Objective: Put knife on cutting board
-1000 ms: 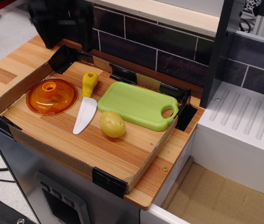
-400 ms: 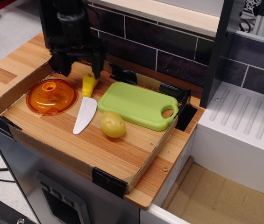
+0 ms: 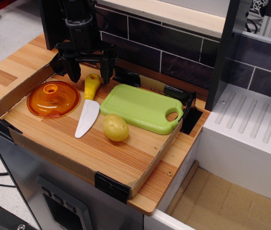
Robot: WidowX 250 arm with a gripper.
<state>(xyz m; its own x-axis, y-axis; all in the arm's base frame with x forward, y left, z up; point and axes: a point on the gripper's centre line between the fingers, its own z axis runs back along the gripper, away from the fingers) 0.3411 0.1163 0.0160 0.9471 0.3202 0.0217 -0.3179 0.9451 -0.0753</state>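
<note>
Hovering with jaws spread wide, gripper [image 3: 90,74] above the knife [image 3: 88,105] handle, one finger on each side, knife flat on the wood just left of the green board [image 3: 142,107], potato [image 3: 115,127] and orange lid [image 3: 53,98] nearby

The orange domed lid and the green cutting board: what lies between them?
The yellow-handled white toy knife lies between lid and board, in the only view.
</note>
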